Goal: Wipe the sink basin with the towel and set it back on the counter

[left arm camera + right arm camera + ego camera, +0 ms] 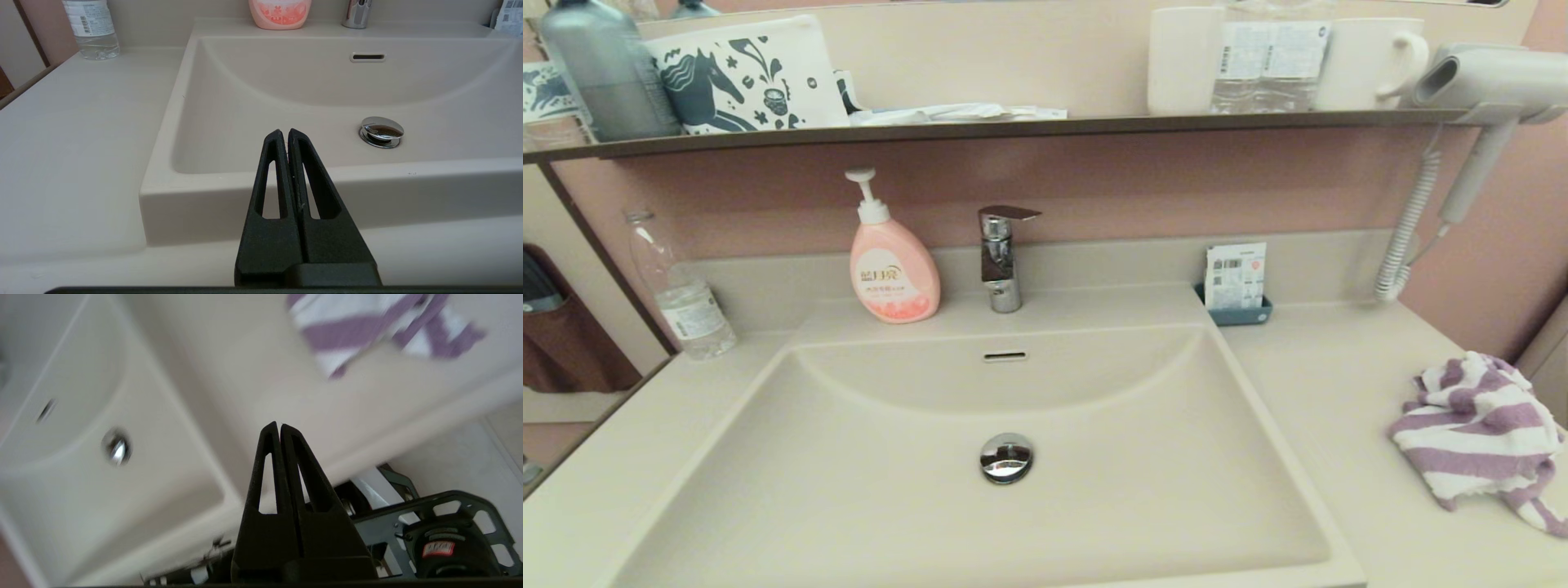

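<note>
The purple and white striped towel (pixel 1478 433) lies crumpled on the beige counter (pixel 1331 384) right of the sink basin (pixel 915 498). The basin holds nothing but its chrome drain plug (pixel 1006 456) and overflow slot (pixel 1005 356). Neither gripper shows in the head view. My left gripper (pixel 284 131) is shut and empty, low in front of the basin's near rim (pixel 367 171). My right gripper (pixel 276 425) is shut and empty, held in front of the counter edge, well short of the towel (pixel 347 326), with the basin (pixel 81 375) to its side.
A pink soap dispenser (pixel 892 261) and chrome tap (pixel 1002 257) stand behind the basin. A clear bottle (pixel 682 294) is on the left counter, a small blue tray with a packet (pixel 1236 282) at the back right. A hairdryer (pixel 1478 90) hangs above on the right.
</note>
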Tool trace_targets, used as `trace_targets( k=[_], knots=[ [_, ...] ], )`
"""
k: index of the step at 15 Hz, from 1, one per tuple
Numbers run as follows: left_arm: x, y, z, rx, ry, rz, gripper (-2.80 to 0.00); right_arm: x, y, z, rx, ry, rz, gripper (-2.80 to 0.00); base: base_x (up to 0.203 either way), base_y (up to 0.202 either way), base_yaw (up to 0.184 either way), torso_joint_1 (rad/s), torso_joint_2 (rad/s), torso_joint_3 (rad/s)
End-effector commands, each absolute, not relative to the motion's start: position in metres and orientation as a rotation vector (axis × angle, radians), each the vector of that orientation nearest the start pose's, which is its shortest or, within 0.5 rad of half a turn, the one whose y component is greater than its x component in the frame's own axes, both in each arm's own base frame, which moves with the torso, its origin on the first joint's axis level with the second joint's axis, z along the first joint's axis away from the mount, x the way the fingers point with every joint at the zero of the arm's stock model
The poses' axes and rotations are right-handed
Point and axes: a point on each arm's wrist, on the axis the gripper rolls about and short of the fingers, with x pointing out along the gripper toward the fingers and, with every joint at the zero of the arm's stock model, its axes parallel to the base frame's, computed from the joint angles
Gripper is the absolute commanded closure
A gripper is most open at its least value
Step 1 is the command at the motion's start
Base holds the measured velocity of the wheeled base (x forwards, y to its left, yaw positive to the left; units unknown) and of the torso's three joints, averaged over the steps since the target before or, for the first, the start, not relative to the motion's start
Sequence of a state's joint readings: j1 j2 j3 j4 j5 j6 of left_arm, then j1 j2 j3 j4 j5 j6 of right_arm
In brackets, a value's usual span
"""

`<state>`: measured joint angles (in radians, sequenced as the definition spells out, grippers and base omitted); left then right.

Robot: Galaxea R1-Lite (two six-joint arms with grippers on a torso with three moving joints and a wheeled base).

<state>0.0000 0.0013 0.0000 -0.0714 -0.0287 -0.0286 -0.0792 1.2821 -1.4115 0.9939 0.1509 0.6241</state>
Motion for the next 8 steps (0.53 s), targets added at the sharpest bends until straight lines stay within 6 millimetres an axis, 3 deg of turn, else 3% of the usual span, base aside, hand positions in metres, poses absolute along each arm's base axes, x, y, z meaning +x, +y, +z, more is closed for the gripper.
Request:
trace_targets(
  k=[1, 5, 8],
  knots=[
    [-0.023, -0.001, 0.083, -0.028, -0.07, -0.03, 0.0, 0.085, -0.001, 0.317, 0.679, 0.739, -0.12, 0.0, 0.0, 0.0, 0.0, 0.0, 0.0, 0.0],
    [-0.023, -0.001, 0.083, -0.028, -0.07, -0.03, 0.0, -0.02, 0.005, 0.311, 0.639, 0.495, -0.046, 0.0, 0.0, 0.0, 0.0, 0.0, 0.0, 0.0],
    [-0.023, -0.001, 0.083, -0.028, -0.07, -0.03, 0.0, -0.079, 0.008, 0.285, 0.6, 0.347, -0.019, 0.0, 0.0, 0.0, 0.0, 0.0, 0.0, 0.0]
  ],
)
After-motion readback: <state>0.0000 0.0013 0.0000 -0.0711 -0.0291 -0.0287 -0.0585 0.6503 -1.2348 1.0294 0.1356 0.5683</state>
